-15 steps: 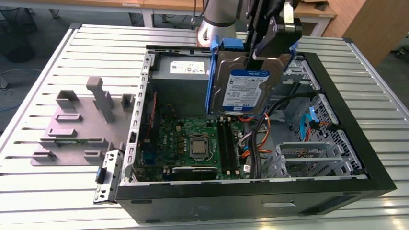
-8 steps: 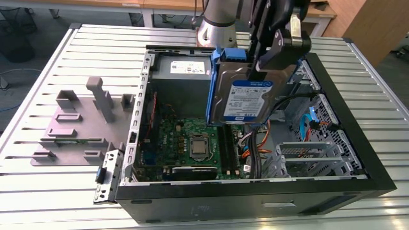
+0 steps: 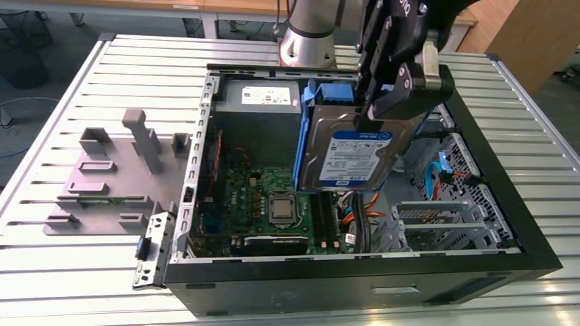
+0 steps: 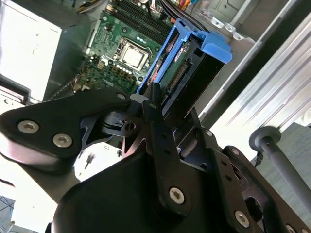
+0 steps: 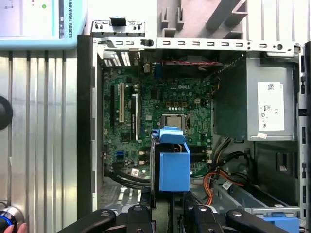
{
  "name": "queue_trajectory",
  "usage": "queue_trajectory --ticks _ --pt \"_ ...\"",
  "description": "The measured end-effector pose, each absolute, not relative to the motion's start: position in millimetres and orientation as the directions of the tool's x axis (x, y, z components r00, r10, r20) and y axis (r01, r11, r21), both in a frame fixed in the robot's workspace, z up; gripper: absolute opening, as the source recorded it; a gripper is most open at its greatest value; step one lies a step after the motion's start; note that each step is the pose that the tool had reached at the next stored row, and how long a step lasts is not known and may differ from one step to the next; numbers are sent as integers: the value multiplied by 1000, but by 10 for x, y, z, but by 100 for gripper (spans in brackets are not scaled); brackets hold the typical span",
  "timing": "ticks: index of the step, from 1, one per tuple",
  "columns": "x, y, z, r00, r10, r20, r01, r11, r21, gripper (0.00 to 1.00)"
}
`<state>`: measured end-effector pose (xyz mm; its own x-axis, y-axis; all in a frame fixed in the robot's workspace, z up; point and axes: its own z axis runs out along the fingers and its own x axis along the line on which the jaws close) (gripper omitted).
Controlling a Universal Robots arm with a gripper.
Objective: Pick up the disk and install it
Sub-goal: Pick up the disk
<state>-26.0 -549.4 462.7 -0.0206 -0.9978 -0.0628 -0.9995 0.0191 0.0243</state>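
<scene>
The gripper (image 3: 385, 114) holds the disk (image 3: 349, 153) clear of every surface, above the open computer case (image 3: 363, 275). The jaws are closed on the upper end of the disk.

Disk appearance:
- Flat, rectangular silver body, held on edge and slightly tilted.
- A white-and-blue label faces the exterior view.
- A blue plastic carrier runs along its edges, with a blue tab at the free end in the second wrist view (image 4: 214, 48).
- That view also shows the underside circuit board and connector.

Disk position: in the first wrist view the disk (image 5: 174, 165) hangs over the edge of the motherboard (image 5: 160, 111), between the processor socket and the orange cables. The power supply (image 3: 263, 98) lies at the far end of the case. A grey fixture (image 3: 118, 170) rests on the slatted table (image 3: 73, 272) beside the case.
</scene>
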Motion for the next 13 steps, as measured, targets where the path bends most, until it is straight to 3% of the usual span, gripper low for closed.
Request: queue_trajectory --ticks 13 --pt "-261 -5580 4655 -21 -998 -63 -1000 19 24 35"
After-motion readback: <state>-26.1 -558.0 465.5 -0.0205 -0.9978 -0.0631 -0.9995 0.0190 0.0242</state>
